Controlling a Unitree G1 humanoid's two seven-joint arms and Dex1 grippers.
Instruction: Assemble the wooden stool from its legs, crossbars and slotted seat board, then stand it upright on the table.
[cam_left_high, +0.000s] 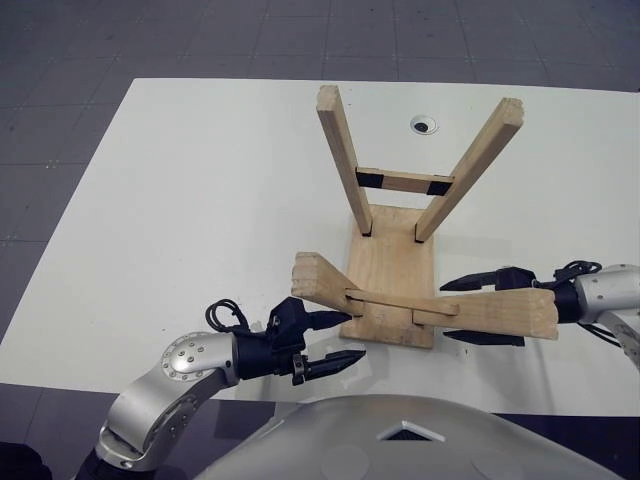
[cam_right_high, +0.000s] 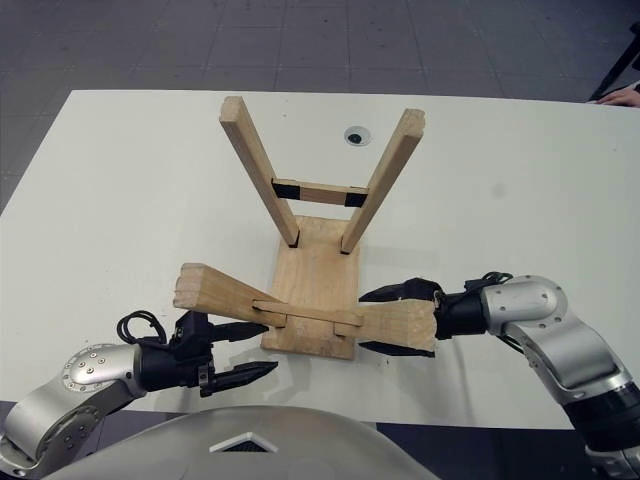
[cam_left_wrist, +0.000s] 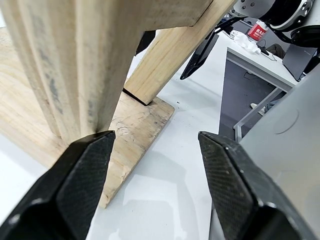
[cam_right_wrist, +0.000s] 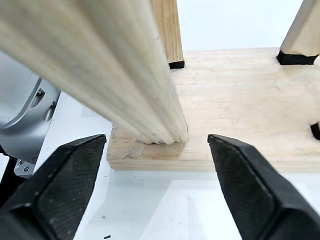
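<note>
Inverted stool seen on table, seat board flat down, legs up. At the board's 7 o'clock, left gripper held part open, nothing gripped. At 4 o'clock, right gripper spread wide around near-right leg; contact apparently not made.

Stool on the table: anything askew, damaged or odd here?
Nothing clearly wrong. The stool rests upside down on its seat board. The near legs look more splayed than the far legs, possibly only camera angle. The open right gripper straddles one near leg, where the board's corner looks slightly frayed.
</note>
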